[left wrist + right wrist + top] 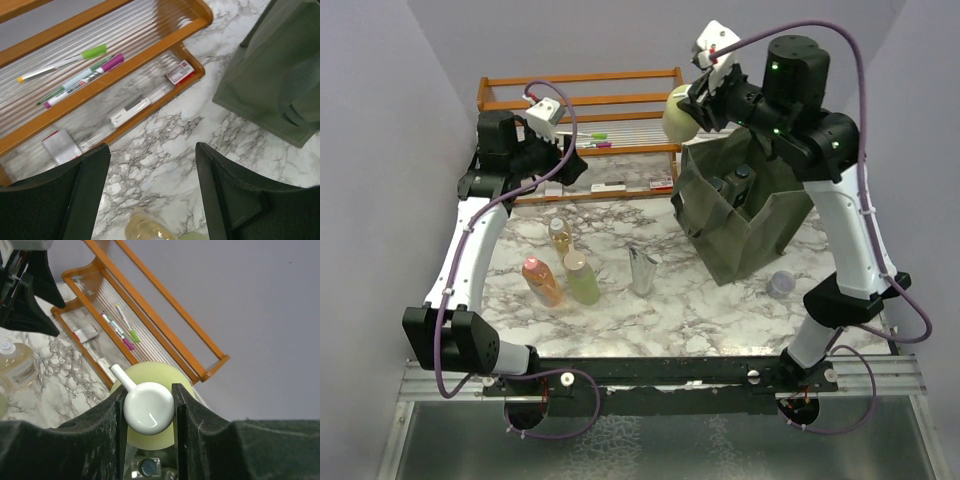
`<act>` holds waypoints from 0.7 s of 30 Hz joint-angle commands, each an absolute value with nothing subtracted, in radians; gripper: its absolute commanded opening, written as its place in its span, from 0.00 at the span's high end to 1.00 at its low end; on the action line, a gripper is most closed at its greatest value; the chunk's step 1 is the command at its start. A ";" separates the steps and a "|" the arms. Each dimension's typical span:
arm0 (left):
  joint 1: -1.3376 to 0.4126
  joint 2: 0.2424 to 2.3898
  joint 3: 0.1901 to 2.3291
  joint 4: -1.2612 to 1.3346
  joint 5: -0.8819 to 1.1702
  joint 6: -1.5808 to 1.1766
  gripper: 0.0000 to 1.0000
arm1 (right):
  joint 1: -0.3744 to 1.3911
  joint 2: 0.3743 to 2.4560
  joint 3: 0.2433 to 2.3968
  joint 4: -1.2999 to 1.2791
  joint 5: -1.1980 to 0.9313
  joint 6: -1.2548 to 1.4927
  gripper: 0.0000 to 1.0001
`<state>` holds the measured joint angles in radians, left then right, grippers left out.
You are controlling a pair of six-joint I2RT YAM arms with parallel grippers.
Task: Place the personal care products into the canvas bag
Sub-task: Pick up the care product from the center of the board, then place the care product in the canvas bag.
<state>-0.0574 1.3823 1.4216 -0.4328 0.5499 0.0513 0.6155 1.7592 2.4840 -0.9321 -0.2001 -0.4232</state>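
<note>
Overhead, your right gripper point(148, 409) clamped the round pale-green pump bottle point(677, 118); lowering it inside the olive canvas bag point(750, 240) looked wisest.

Rack point(580, 100): far edge of the table point(720, 310), left of centre.
Pens point(592, 140): on an upper rack shelf.
Flat packs point(610, 186): on the lowest, front shelf.
Bag point(750, 225): on the table just right of the rack's right end.
Capped bottles point(738, 180): inside the bag's mouth.
Three bottles point(565, 265): before the rack, left of centre; one behind, two side by side in front.
Tube point(643, 271): between the bottles and the bag.
Jar point(781, 284): before the bag's right corner.
Pump bottle point(680, 115): between the right gripper point(148, 400) fingers, above the bag's rear left corner.
Left gripper point(151, 150): over the rack's front edge, behind the three bottles.
</note>
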 commanded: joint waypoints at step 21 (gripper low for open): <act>-0.490 1.671 1.618 -0.309 0.707 0.127 0.23 | 0.276 1.424 2.047 -0.732 -0.172 -0.389 0.99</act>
<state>-0.4397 1.6199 1.5448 -0.3435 0.6827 0.0879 0.3435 1.5028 2.0731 -0.9161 -0.1253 -0.4034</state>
